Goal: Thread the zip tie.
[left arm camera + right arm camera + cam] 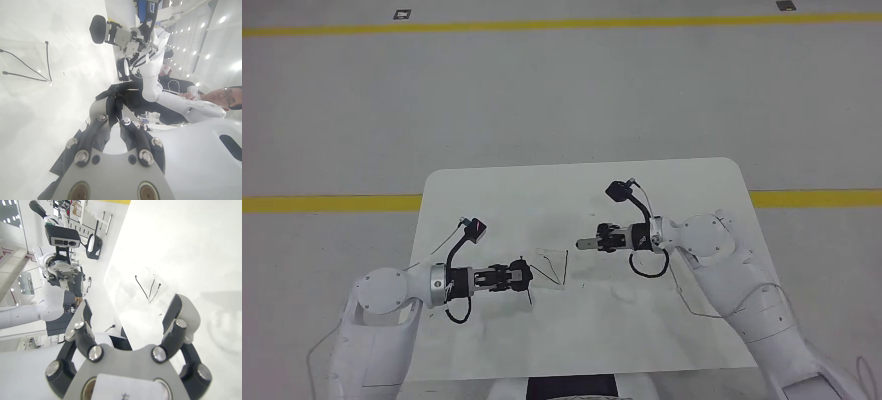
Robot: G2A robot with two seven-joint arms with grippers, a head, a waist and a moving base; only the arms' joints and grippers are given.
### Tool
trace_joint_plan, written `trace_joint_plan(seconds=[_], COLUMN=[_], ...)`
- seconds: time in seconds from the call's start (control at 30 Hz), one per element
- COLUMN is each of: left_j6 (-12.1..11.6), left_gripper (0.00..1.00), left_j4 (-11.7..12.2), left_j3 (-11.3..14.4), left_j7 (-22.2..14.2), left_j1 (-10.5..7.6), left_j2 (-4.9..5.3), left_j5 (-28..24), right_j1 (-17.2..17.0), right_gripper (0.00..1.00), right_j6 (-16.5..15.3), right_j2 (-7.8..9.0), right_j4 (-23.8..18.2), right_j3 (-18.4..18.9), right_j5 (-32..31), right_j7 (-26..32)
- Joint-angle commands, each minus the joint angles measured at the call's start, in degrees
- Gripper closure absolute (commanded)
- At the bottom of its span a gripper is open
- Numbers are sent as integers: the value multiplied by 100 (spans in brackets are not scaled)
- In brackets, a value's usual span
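Fanning zip ties point(48, 62), tails seemingly meeting robotward

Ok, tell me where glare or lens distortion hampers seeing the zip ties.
Left wrist view: table glares white, light spots beside the zip ties. Right wrist view: same glare, lens bows the table edge, ties plainly dark. Top view: even light, no glare.

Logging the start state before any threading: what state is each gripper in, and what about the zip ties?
Left gripper: shut, holding a zip tie.
Right gripper: open, empty.
Other zip ties: three, lying loose on the table, none threaded, tails converging at one spot.
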Motion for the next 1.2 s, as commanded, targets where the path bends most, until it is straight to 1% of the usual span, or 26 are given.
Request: trace_joint_plan(seconds=[0.0,0.3,0.33,0.4,0.47,0.6,0.67,0.7,0.77,0.9,1.03,1.17], left_j6=[0,0,0,0,0,0,0,7,-4,-11,-47,-97], left_gripper=[100,100,100,100,100,100,100,100,100,100,100,100], left_j4=[0,0,0,0,0,0,0,6,-1,27,84,168], left_j3=[0,0,0,0,0,0,0,22,32,-135,-341,-525], left_j7=[0,0,0,0,0,0,0,125,246,346,462,515], left_j1=[0,0,0,0,0,0,0,9,63,180,269,300], left_j2=[0,0,0,0,0,0,0,3,29,97,167,238], left_j5=[0,0,0,0,0,0,0,10,11,-92,-132,-165], right_j1=[-1,-1,-3,150,428,975,1229,1331,1530,1805,2005,2198], right_gripper=[0,0,0,0,0,0,0,0,0,0,0,0], right_j6=[0,0,-34,-234,-362,-362,-362,-362,-362,-362,-362,-362], right_j2=[0,0,-7,-27,-71,-188,-256,-285,-345,-436,-507,-588], right_j4=[-2,-2,-37,-16,74,333,508,575,794,1106,1292,1491], right_j3=[2,2,-41,-189,-436,-1018,-1304,-1442,-1708,-2154,-2533,-2907], right_j5=[3,3,23,-10,-122,-164,-124,-130,-147,-183,-176,-175], right_j7=[1,1,-42,57,189,420,432,461,414,300,99,-108])
